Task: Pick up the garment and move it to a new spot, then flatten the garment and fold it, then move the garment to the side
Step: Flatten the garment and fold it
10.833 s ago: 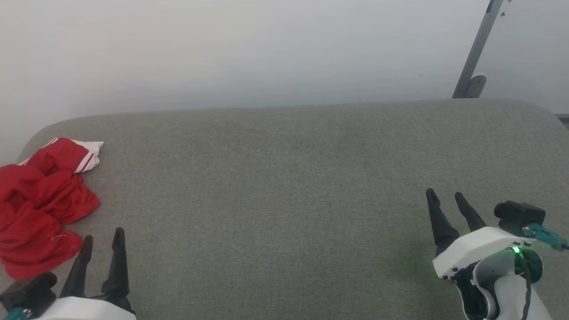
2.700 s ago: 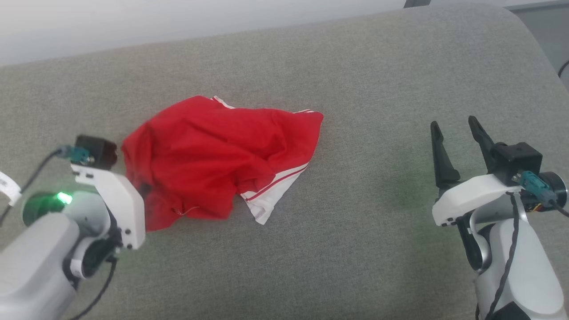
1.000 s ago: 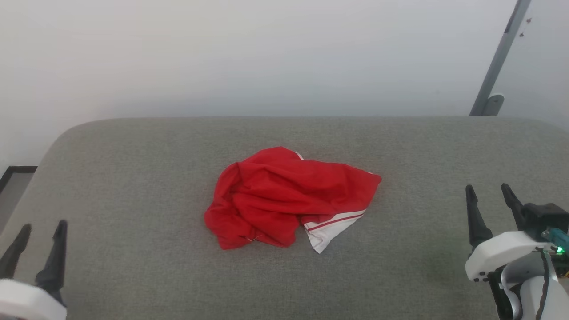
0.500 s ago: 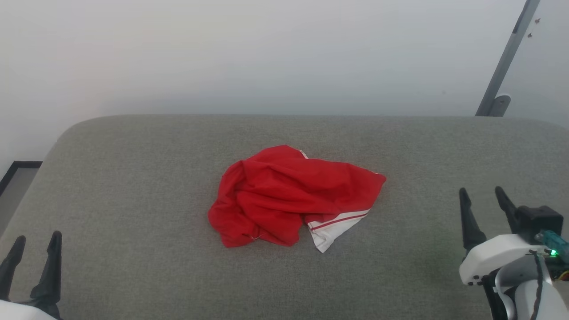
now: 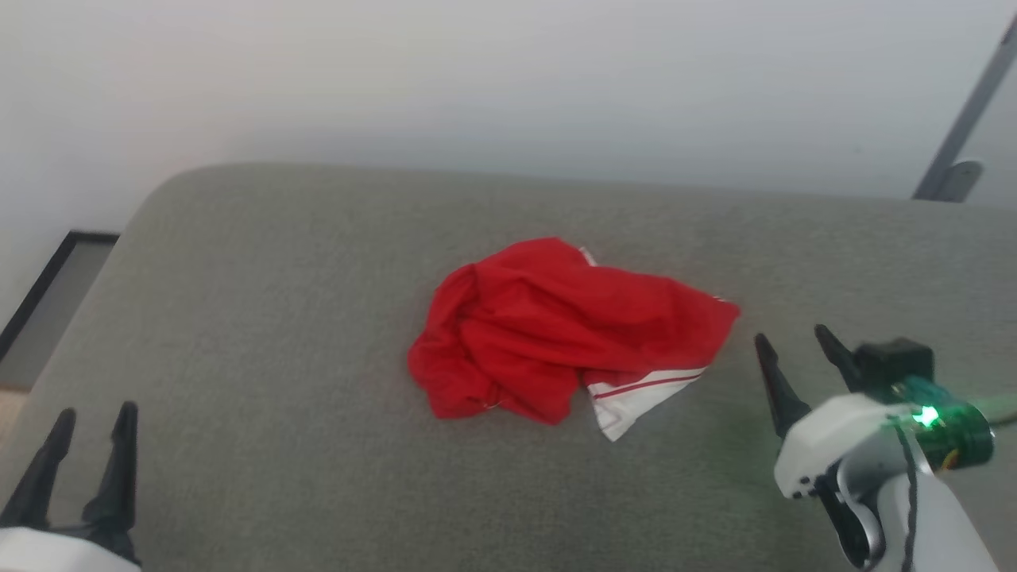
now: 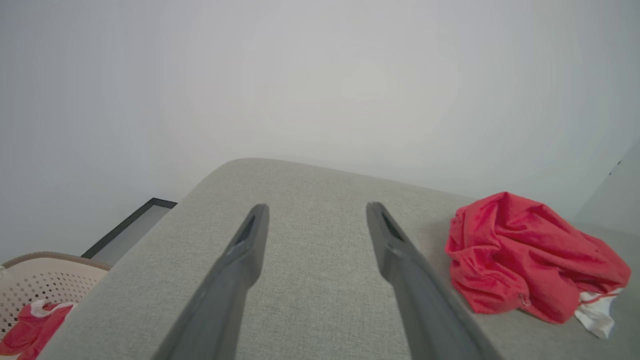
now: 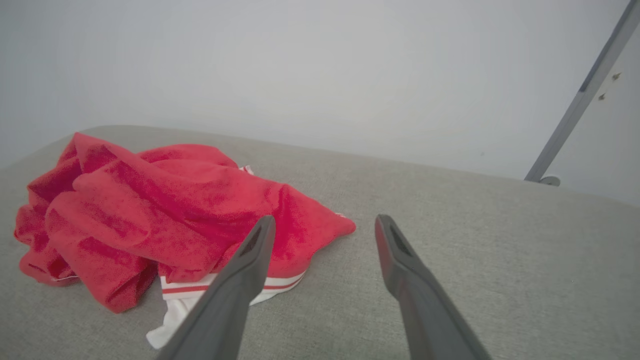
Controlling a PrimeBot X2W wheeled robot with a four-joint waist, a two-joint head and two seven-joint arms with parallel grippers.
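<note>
Left fingers [image 5: 119, 469] and right fingers [image 5: 779, 381] wide apart, empty; garment [image 5: 556, 334] bunched, front seemingly hidden.

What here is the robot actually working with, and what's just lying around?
Job: red garment, crumpled on the grey cushion; left gripper and right gripper, both open and empty.
Lying about: beige basket holding a red cloth; grey pole.

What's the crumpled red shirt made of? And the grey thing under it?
The crumpled red shirt looks like thin, matte cloth: it bunches into loose folds. The grey padded surface looks like woven upholstery fabric, from its fine grainy texture.
</note>
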